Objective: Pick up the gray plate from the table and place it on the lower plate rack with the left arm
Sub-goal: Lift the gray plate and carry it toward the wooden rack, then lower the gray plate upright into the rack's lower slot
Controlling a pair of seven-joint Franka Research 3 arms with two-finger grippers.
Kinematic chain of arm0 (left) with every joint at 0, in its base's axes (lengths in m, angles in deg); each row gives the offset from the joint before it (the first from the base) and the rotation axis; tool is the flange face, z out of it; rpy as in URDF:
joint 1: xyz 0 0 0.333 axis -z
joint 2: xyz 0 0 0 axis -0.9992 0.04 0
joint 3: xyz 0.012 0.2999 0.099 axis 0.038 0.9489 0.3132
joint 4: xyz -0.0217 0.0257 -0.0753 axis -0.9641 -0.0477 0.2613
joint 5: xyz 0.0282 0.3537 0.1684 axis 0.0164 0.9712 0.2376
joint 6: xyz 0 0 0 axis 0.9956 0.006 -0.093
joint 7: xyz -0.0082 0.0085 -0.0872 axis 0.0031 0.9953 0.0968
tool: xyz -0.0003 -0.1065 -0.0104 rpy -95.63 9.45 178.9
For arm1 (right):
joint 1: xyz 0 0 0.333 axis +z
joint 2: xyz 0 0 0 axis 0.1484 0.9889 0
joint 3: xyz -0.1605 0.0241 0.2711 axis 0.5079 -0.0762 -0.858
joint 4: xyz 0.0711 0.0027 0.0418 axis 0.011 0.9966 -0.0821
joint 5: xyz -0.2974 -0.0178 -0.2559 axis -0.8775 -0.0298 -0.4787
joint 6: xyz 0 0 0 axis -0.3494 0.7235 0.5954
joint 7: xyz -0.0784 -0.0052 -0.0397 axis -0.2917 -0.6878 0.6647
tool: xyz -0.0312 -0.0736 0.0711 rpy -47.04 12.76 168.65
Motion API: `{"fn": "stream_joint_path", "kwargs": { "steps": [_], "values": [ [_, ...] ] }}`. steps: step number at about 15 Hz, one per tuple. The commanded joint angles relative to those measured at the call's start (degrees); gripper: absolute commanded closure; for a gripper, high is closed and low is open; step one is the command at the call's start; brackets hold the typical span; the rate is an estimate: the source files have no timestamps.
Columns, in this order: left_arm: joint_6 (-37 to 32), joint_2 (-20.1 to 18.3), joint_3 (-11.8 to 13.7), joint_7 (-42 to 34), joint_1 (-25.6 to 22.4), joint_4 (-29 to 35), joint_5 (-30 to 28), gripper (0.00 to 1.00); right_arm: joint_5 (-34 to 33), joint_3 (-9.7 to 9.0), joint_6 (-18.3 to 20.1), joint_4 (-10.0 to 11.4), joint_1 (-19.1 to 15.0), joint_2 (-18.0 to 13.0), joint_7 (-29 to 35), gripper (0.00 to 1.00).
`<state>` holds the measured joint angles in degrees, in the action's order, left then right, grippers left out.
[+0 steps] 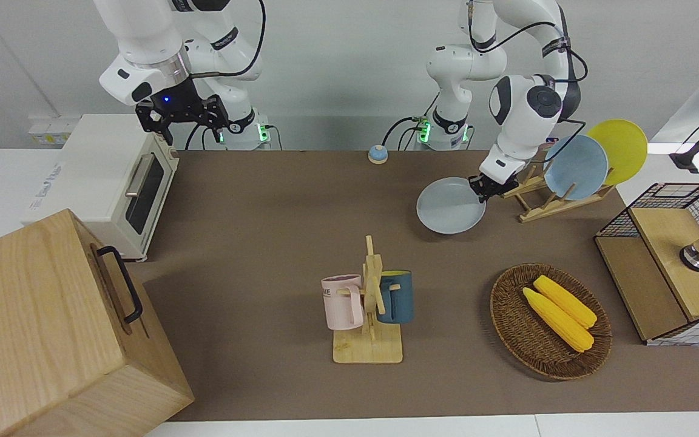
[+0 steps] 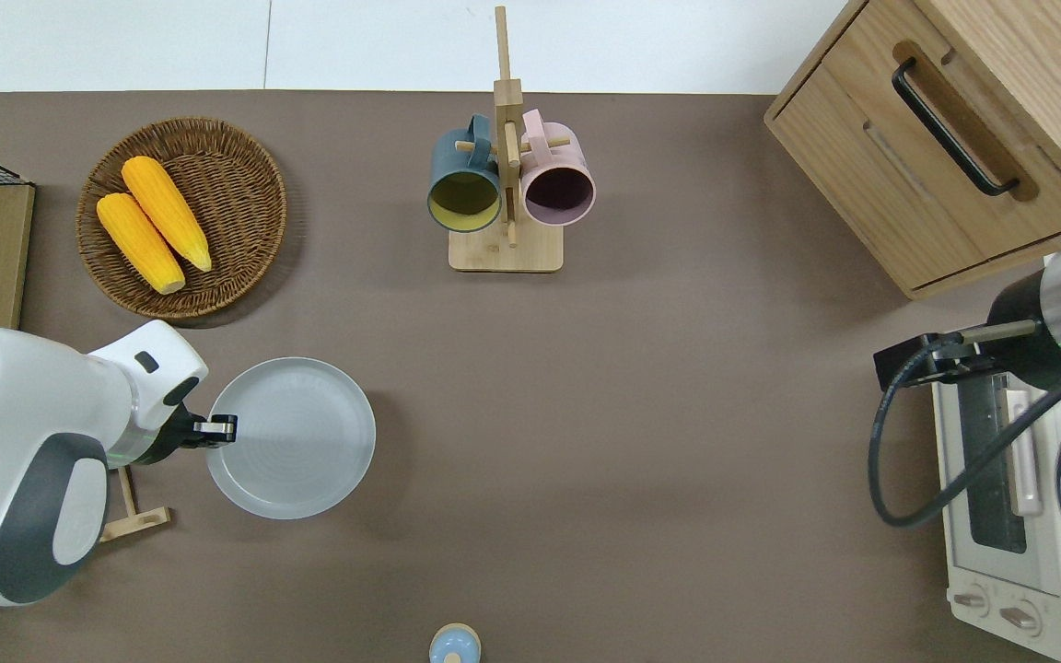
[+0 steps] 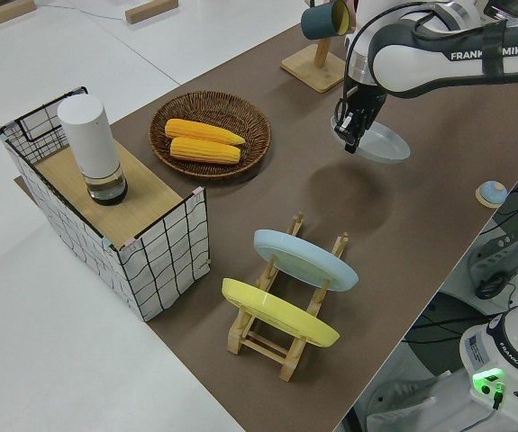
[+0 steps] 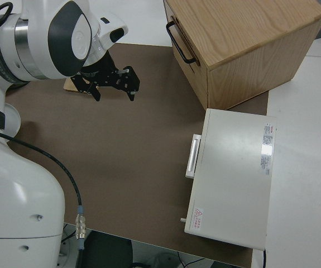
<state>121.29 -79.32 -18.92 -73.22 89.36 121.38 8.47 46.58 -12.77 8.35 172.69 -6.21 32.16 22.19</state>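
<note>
Because the left gripper (image 2: 217,429), fingers closed, pinches only the rim of the round pale-gray plate (image 2: 296,440) above the matte brown table (image 2: 641,442), the plate could slip or strike the light-blue plate (image 1: 580,167) on the small light-wood rack (image 1: 537,203); the right arm is parked, its gripper (image 4: 113,84) open and empty.

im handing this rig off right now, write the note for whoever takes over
Left gripper: jaws shut on the gray plate's rim, plate lifted off the table, casting a shadow on it.
Right arm: parked, gripper open.
Lower plate rack: holds the light-blue plate and yellow plate; the pegs nearest the gray plate look free.
Done: pick and lift.
Left: carry the plate to the rack, seat it in a free slot, release.
</note>
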Motion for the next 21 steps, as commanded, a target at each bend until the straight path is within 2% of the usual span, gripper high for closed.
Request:
{"fn": "stream_joint_path", "kwargs": {
  "steps": [1,4,8,13,21],
  "values": [
    [-9.6,0.3,0.6,-0.3,-0.7,-7.8,1.3,1.00,-0.4,-1.24,0.7,-0.4,-1.4,-0.1,0.7,0.017],
    [-14.3,0.2,0.9,-0.3,-0.6,-11.4,4.5,1.00,-0.4,-1.24,0.7,-0.4,-1.4,-0.1,0.7,0.017],
    [-16.6,-0.2,0.8,0.4,-0.6,-12.6,10.8,1.00,-0.4,-1.24,0.7,-0.4,-1.4,-0.1,0.7,0.017],
    [-20.6,-0.4,0.7,1.0,-0.5,-13.7,22.4,1.00,-0.4,-1.15,0.7,-0.4,-1.4,-0.2,0.7,0.017],
    [-26.3,0.5,0.1,8.6,0.5,-12.8,42.0,1.00,-0.4,-1.24,0.7,-0.4,-1.4,-0.1,0.7,0.017]
  ]
}}
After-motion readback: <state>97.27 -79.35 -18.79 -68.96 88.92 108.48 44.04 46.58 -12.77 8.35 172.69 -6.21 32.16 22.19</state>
